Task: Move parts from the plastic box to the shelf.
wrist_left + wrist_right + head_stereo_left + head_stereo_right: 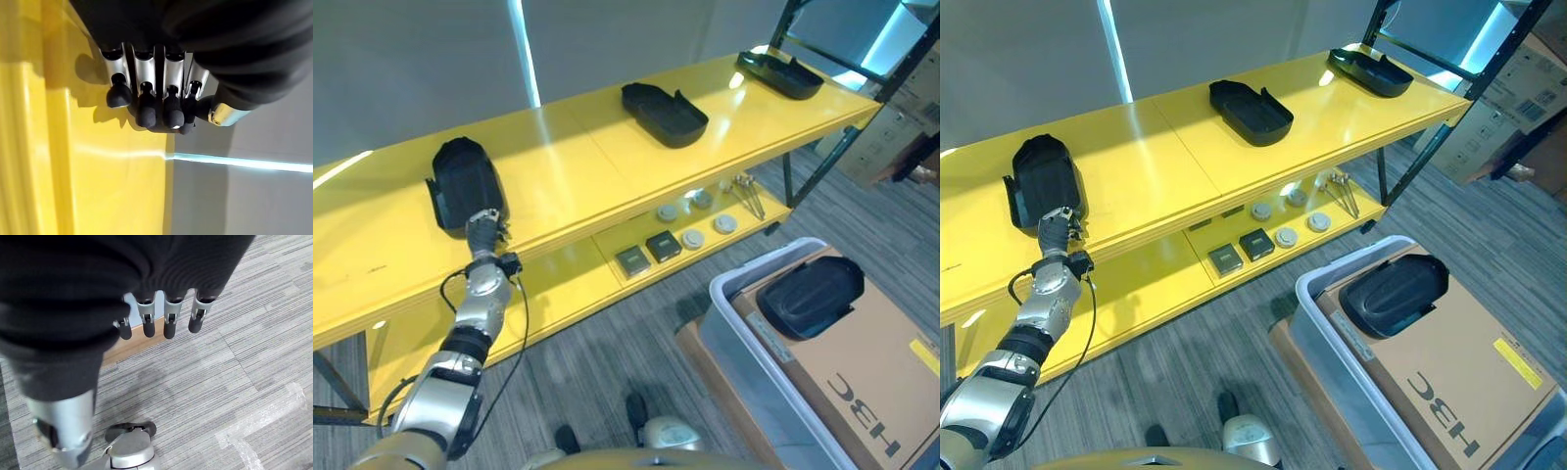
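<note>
While a part is set down: the left hand (483,227) is at the near end of the black part (464,181) on the top shelf (568,166).
Left fingers (146,110): bent, touching the part; grip cannot be told.
Right hand (161,318): hung loose, holding nothing.
Plastic box (744,338): one part (811,294) left.
Done well: the part is let go flat, away from the edge.

Your left arm reaches up and far to the left, and the left hand (485,227) at its end has its fingers (145,108) curled in toward the thumb. Your right hand (161,316) hangs low, its fingers relaxed and pointing toward the floor.
</note>
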You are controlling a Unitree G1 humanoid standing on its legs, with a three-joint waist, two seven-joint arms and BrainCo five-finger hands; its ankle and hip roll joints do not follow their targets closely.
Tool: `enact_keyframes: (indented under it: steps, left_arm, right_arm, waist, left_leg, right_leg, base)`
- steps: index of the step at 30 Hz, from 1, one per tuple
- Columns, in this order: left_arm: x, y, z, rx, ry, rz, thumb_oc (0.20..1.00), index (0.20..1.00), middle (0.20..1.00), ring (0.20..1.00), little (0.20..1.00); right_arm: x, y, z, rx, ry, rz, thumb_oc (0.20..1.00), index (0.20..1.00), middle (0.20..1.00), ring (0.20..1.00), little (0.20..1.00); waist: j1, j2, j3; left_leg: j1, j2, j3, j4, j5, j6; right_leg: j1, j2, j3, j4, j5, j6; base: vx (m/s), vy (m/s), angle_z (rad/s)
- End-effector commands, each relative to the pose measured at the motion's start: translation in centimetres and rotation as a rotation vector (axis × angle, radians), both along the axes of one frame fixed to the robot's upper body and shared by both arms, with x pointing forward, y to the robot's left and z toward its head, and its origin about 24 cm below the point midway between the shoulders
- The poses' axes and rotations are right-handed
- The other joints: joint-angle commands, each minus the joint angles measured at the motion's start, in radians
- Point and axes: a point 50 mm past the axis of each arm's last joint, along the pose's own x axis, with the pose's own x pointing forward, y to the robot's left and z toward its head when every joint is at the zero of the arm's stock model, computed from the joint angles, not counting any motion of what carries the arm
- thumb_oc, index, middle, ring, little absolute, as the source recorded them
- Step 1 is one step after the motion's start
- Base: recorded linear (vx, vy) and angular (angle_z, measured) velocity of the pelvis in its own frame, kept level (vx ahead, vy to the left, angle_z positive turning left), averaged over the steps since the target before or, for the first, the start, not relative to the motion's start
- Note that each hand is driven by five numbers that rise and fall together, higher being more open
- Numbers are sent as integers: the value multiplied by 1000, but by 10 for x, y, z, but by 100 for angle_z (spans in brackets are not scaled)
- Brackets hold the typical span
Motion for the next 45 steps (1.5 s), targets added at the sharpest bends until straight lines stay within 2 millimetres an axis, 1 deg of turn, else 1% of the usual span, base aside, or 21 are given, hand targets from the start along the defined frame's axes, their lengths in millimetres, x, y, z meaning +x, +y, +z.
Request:
enact_keyframes:
  steps: [1,8,16,19,22,23,24,25,26,27,29,30,34,37,38,39,41,43,44,45]
  left_arm:
    - [23,9,41,74,-102,19,200,200,200,200,200]
    - [26,16,48,66,-100,44,200,200,200,200,200]
    - [28,15,53,65,-122,37,200,200,200,200,200]
    - [29,9,64,70,-203,7,200,200,200,200,200]
    - [28,-2,78,83,-297,-29,200,200,200,200,200]
    - [26,-10,85,93,-349,-56,300,300,300,300,300]
    - [22,-18,95,123,-402,-93,1000,1000,1000,1000,1000]
    - [15,-32,105,143,-457,-156,1000,1000,1000,1000,1000]
    - [3,-50,122,155,-528,-238,1000,1000,1000,1000,1000]
    - [1,-53,123,155,-537,-247,1000,1000,1000,1000,1000]
    - [-10,-65,132,153,-585,-312,1000,1000,1000,1000,1000]
    - [-21,-75,140,157,-636,-360,1000,1000,1000,1000,1000]
    - [-33,-82,150,138,-703,-435,1000,1000,1000,1000,1000]
    - [-45,-92,157,117,-734,-552,1000,1000,1000,1000,1000]
    - [-49,-96,156,120,-735,-578,1000,1000,1000,1000,1000]
    - [-53,-99,153,88,-719,-622,1000,1000,1000,1000,1000]
    - [-57,-102,147,82,-693,-665,1000,1000,1000,1000,1000]
    - [-62,-103,134,54,-636,-718,1000,1000,1000,1000,1000]
    - [-65,-103,123,33,-595,-755,1000,1000,1000,1000,1000]
    - [-66,-103,120,30,-585,-766,1000,1000,1000,1000,1000]
  right_arm:
    - [-23,-17,4,-57,104,70,1000,1000,1000,1000,1000]
    - [-23,-18,4,-61,105,75,1000,1000,1000,1000,1000]
    - [-22,-19,5,-70,103,82,1000,1000,1000,1000,1000]
    - [-23,-19,5,-75,101,82,1000,1000,1000,1000,1000]
    - [-21,-18,5,-83,100,92,1000,1000,1000,1000,1000]
    - [-21,-19,5,-90,100,96,1000,1000,1000,1000,1000]
    - [-21,-19,5,-96,103,91,1000,1000,1000,1000,1000]
    - [-21,-19,5,-101,105,90,1000,1000,1000,1000,1000]
    - [-20,-19,4,-108,108,92,1000,1000,1000,1000,1000]
    - [-20,-19,4,-109,108,92,1000,1000,1000,1000,1000]
    - [-19,-18,4,-116,109,99,1000,1000,1000,1000,1000]
    - [-17,-17,4,-126,109,108,1000,1000,1000,1000,1000]
    - [-16,-16,4,-134,114,114,1000,1000,1000,1000,1000]
    - [-15,-16,4,-138,118,111,1000,1000,1000,1000,1000]
    - [-14,-17,4,-138,121,109,1000,1000,1000,1000,1000]
    - [-14,-17,4,-140,122,107,1000,1000,1000,1000,1000]
    - [-14,-16,3,-138,123,109,1000,1000,1000,1000,1000]
    - [-14,-14,3,-136,114,104,1000,1000,1000,1000,1000]
    - [-13,-13,3,-126,76,78,1000,1000,1000,1000,1000]
    - [-12,-13,3,-125,66,69,1000,1000,1000,1000,1000]
  waist:
    - [-8,14,-29]
    - [-13,12,-27]
    - [-10,9,-24]
    - [-4,7,-24]
    - [8,7,-25]
    - [15,7,-24]
    - [24,7,-24]
    - [38,4,-25]
    - [56,2,-24]
    - [58,2,-24]
    - [70,0,-24]
    - [83,-1,-25]
    - [96,-2,-28]
    - [111,-2,-31]
    - [118,-2,-32]
    - [126,-1,-33]
    - [137,-1,-35]
    - [152,0,-35]
    - [164,2,-36]
    - [167,2,-36]
  left_leg:
    - [-31,142,-101,54,-44,-65]
    - [-41,143,-101,60,-44,-65]
    - [-49,144,-105,62,-43,-66]
    - [-49,143,-109,60,-43,-66]
    - [-52,141,-116,59,-43,-65]
    - [-51,140,-121,59,-43,-64]
    - [-52,138,-127,62,-45,-63]
    - [-54,136,-136,64,-46,-62]
    - [-58,132,-150,68,-49,-61]
    - [-58,132,-151,67,-49,-61]
    - [-59,129,-159,67,-50,-60]
    - [-58,127,-167,64,-50,-61]
    - [-56,124,-173,62,-50,-60]
    - [-58,123,-178,60,-49,-61]
    - [-58,122,-182,58,-49,-62]
    - [-58,120,-186,54,-47,-62]
    - [-59,118,-190,53,-48,-63]
    - [-62,116,-195,54,-50,-63]
    - [-63,113,-199,54,-50,-62]
    - [-62,112,-201,54,-50,-62]
  right_leg:
    - [-3,-76,38,19,-39,102]
    - [-11,-74,44,19,-38,102]
    - [-15,-73,42,19,-37,101]
    - [-13,-74,36,17,-37,102]
    - [-12,-76,27,15,-36,102]
    - [-9,-76,23,15,-36,102]
    - [-6,-78,17,15,-37,102]
    - [-3,-80,9,15,-36,102]
    - [1,-83,-2,10,-35,103]
    - [2,-83,-3,9,-35,103]
    - [7,-85,-12,5,-34,104]
    - [11,-87,-23,2,-33,106]
    - [15,-91,-35,2,-32,107]
    - [17,-94,-47,2,-32,110]
    - [17,-96,-52,2,-33,111]
    - [18,-97,-58,2,-32,112]
    - [18,-99,-64,2,-31,114]
    - [19,-103,-74,2,-30,115]
    - [21,-106,-80,2,-30,115]
    - [22,-107,-81,2,-30,115]
  base:
    - [0,0,0]
    - [0,0,0]
    - [0,0,0]
    - [-16,21,0]
    - [-41,50,0]
    - [-50,78,4]
    - [-75,102,8]
    - [-104,110,13]
    - [-89,81,11]
    - [-74,63,9]
    - [-60,57,14]
    - [-68,67,21]
    - [-41,45,11]
    - [-48,31,10]
    - [-66,30,12]
    - [-64,23,10]
    - [-63,8,6]
    - [-72,-7,10]
    - [-53,-12,17]
    - [-50,-20,16]
